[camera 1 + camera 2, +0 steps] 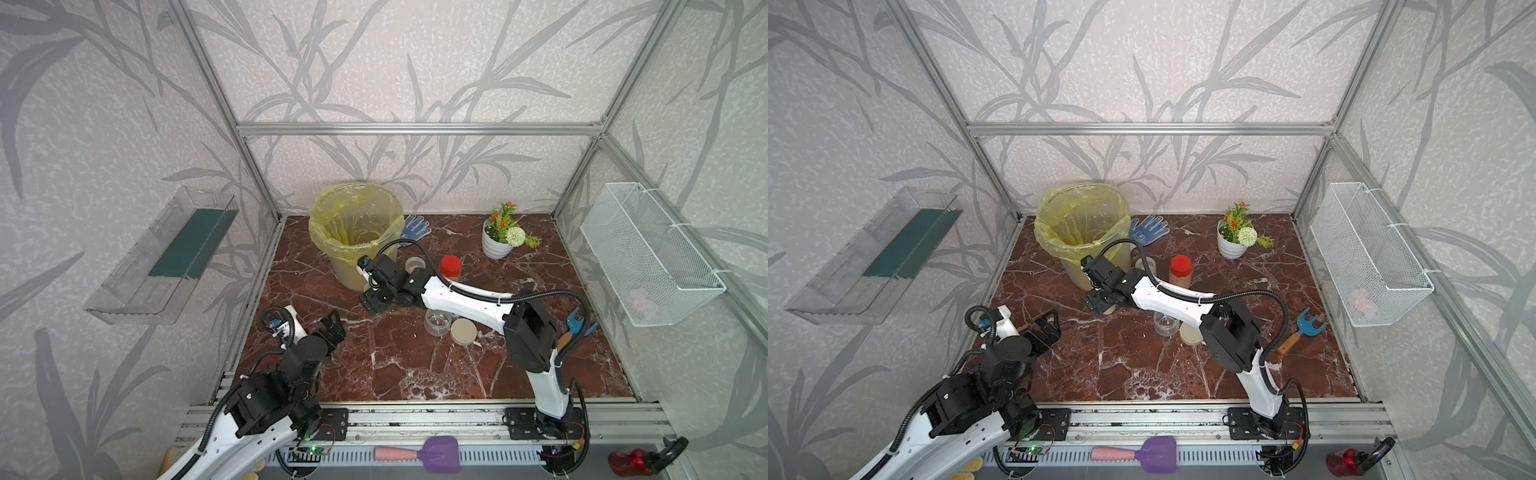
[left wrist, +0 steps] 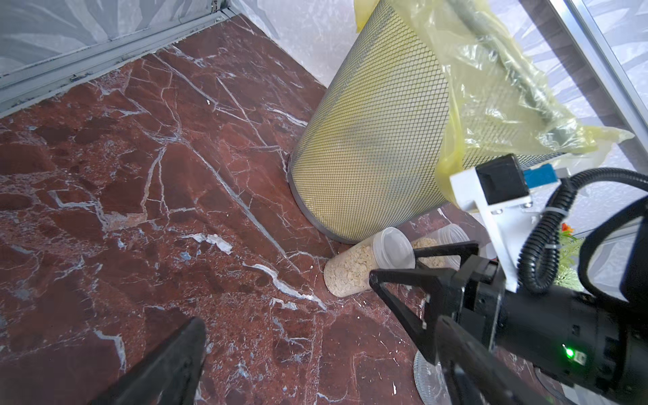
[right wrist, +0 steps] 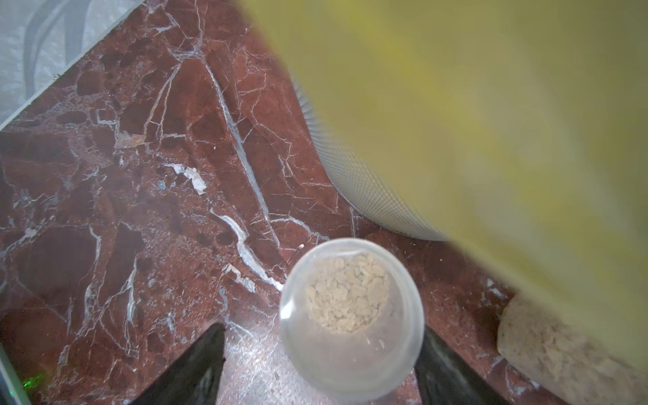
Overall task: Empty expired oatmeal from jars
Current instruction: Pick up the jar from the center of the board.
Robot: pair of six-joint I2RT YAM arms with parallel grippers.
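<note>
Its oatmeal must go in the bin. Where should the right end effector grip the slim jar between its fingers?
Grip the slim jar across its round side wall just below the rim, coming down from above: it stands upright, and the right end effector straddles it, jaws open. The bin crowds one side.

In both top views you are looking down from high at the front, facing the leaf-patterned back wall [image 1: 415, 174], taking in the whole red-brown marble tabletop [image 1: 395, 365]. Your left wrist camera is sitting low, looking across at the grey mesh bin with yellow liner [image 2: 368, 140] and the slim clear jar of pale flakes [image 2: 350, 270]. Your right wrist camera is hanging close above that jar [image 3: 350, 315], sharing both.
</note>
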